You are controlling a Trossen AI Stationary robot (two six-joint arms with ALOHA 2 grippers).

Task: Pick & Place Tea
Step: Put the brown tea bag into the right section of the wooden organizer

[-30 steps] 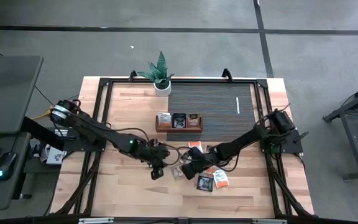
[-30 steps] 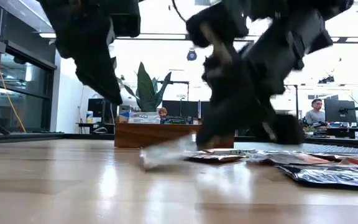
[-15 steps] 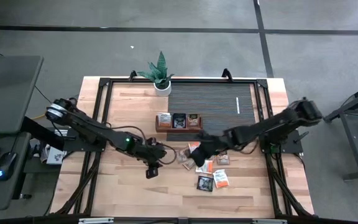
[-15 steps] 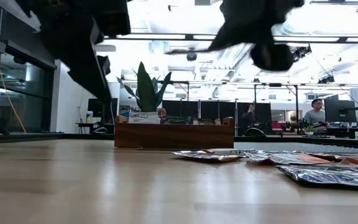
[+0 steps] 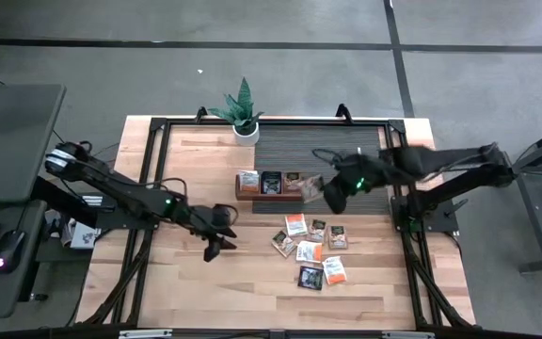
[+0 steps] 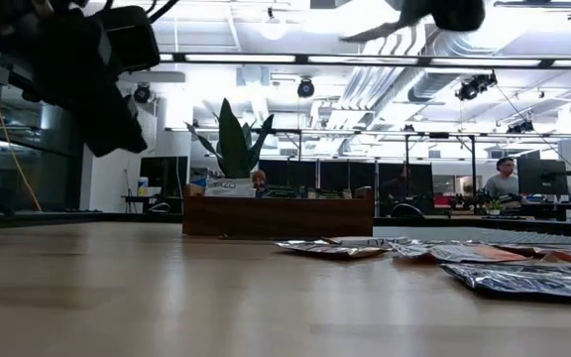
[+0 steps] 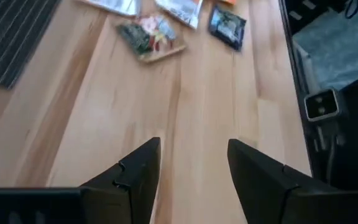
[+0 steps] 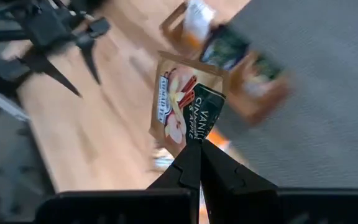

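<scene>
Right gripper (image 8: 196,148) was up in the air beside the right end of the wooden tray (image 5: 269,195), over the dark mat (image 5: 346,155), fingers pinched tight on one corner of a tea sachet (image 8: 186,107). That sachet was tan with a dark green label and hung loose from the fingertips, clear of the table. In the high view it showed as a pale flap (image 5: 312,185) just off the tray's right end.

Tray sat at the front edge of the mat, three compartments, each with a sachet standing in it: one white-and-orange (image 5: 248,180), one dark (image 5: 271,181), one tan (image 5: 293,179).

Loose sachets (image 5: 310,246) lay flat in a cluster on the wooden table (image 5: 186,282), in front of the tray and toward its right. About seven, mixed orange-white and dark ones, some touching each other.

Left gripper (image 7: 191,163) hung above bare tabletop, to the left of the cluster and well apart from it, fingers spread, nothing between them.

Potted plant (image 5: 243,111) stood at the far edge of the table, behind the tray.

A person (image 6: 505,178) sat at a desk in the room beyond.
</scene>
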